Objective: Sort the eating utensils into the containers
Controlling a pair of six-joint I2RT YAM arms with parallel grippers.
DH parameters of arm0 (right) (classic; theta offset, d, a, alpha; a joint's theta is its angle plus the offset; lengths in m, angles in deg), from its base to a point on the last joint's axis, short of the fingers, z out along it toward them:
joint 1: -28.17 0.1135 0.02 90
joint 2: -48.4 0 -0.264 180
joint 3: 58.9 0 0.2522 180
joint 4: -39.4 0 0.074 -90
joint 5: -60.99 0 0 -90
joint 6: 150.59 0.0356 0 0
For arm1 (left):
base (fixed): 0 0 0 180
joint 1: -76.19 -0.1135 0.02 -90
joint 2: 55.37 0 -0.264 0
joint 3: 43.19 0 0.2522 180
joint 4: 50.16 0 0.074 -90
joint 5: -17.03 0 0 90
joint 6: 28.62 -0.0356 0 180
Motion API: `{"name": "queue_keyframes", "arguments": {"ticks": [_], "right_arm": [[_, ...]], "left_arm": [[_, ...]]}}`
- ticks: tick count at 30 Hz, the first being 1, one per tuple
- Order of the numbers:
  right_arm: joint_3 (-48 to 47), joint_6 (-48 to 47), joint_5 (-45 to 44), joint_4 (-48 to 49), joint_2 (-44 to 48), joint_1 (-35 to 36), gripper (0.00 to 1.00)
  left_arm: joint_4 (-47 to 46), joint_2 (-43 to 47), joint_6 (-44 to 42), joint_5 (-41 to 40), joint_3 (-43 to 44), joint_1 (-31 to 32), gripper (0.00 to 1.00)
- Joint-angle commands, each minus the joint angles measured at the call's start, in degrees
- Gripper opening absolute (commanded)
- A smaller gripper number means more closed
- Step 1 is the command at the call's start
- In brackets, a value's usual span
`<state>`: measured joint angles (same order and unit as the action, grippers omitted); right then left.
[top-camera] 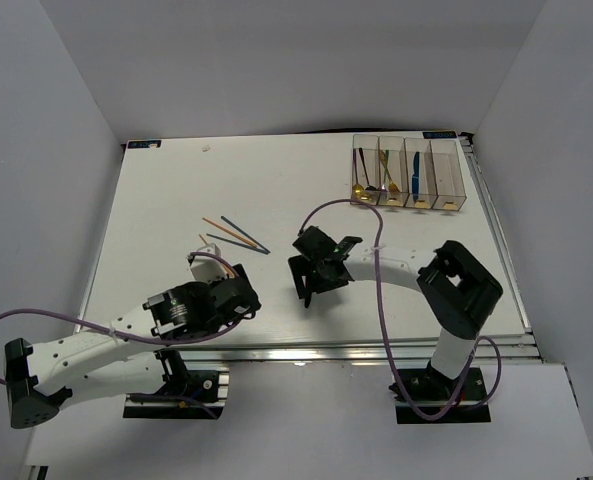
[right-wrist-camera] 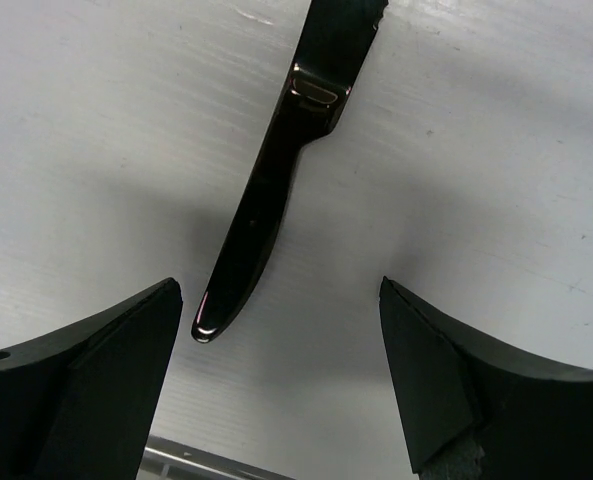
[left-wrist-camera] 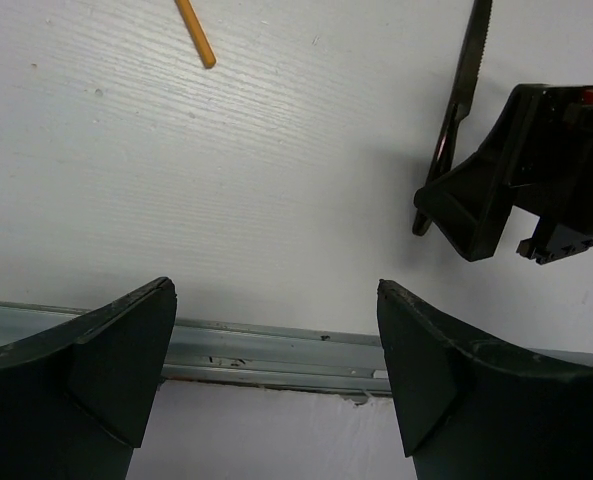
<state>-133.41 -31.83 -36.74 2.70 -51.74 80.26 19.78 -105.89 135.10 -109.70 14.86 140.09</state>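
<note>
A black knife [right-wrist-camera: 268, 185] lies on the white table, its rounded handle end between my right gripper's [right-wrist-camera: 281, 290] open fingers, nearer the left one and touching neither. From above, that gripper [top-camera: 311, 283] hangs over the knife and hides it. My left gripper [left-wrist-camera: 276, 290] is open and empty above the table's near edge; in its view the knife's serrated blade [left-wrist-camera: 464, 85] runs up beside the right gripper's body [left-wrist-camera: 536, 165]. Orange and blue chopsticks [top-camera: 234, 235] lie left of centre. The containers [top-camera: 408, 172] stand at the back right, with spoons, a fork and a blue knife inside.
A metal rail [left-wrist-camera: 276, 350] runs along the table's near edge, right under my left gripper. White walls enclose the table on three sides. A purple cable [top-camera: 376, 250] loops over the right arm. The end of an orange chopstick [left-wrist-camera: 196, 38] shows in the left wrist view.
</note>
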Motion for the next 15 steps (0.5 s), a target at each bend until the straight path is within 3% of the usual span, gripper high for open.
{"name": "queue_keyframes", "arguments": {"ticks": [1, 8, 10, 15], "right_arm": [[-3.14, 3.50, -6.77, -7.03, -4.36, 2.30, 0.84], [-6.66, 8.95, -8.97, -9.40, -9.72, 3.01, 0.76], [-7.89, 10.35, -9.32, -10.81, -10.95, 3.10, 0.68], [-10.35, 12.46, -9.50, -12.92, -13.76, 3.71, 0.58]], "left_arm": [[1.56, -0.89, -0.76, -1.68, 1.41, 0.26, 0.91], [0.33, -2.12, -1.99, -0.89, 0.80, 0.26, 0.91], [-0.02, -2.13, -2.25, -0.71, 0.45, 0.26, 0.91], [-0.64, -2.30, -2.78, -0.62, 0.79, 0.26, 0.91]]}}
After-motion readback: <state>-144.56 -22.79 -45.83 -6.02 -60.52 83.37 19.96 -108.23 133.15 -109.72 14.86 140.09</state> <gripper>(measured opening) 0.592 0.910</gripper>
